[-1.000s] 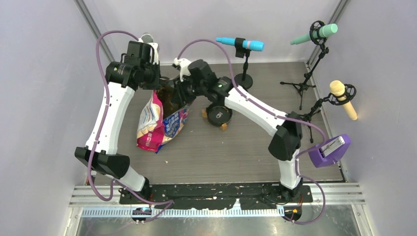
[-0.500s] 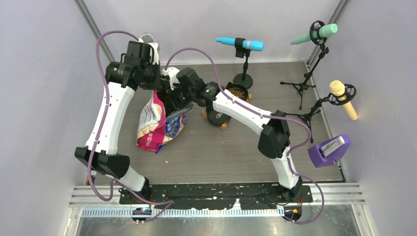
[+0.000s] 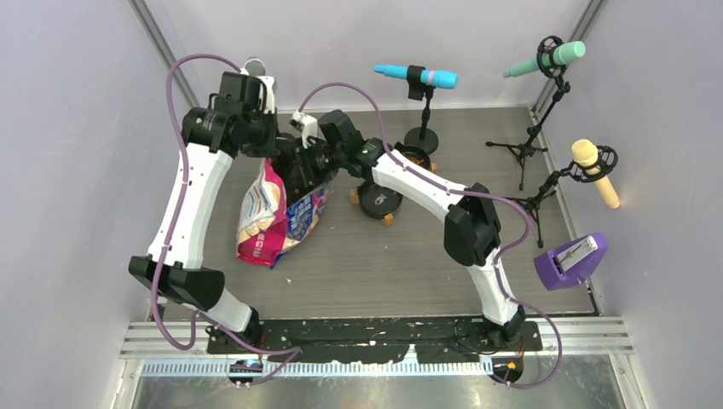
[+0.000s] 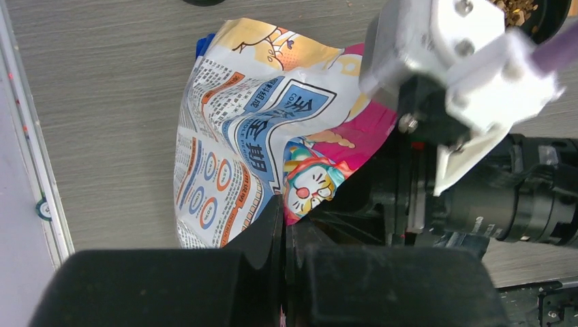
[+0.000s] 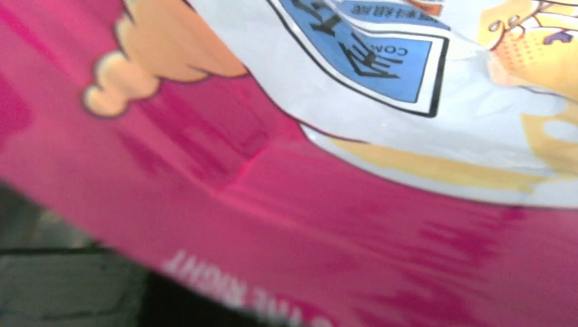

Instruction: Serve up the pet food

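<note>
Right tool (image 3: 299, 169) now against bag (image 3: 266, 217) edge

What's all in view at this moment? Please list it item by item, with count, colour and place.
pet food bag: 1, pink, blue and white, left of centre on the table, top edge held up
kibble: brown, in the far bowl
far bowl: 1, black, partly behind the right arm
near bowl: 1, black with tan feet, right of the bag
blue microphone: 1, on a stand, back centre
green microphone: 1, on a stand, back right
yellow microphone: 1, on a stand, right side
purple device: 1, right edge
table: 1, grey wood grain
left gripper: black, shut on the bag's edge
right gripper: black, at the bag's top, state unclear
</note>
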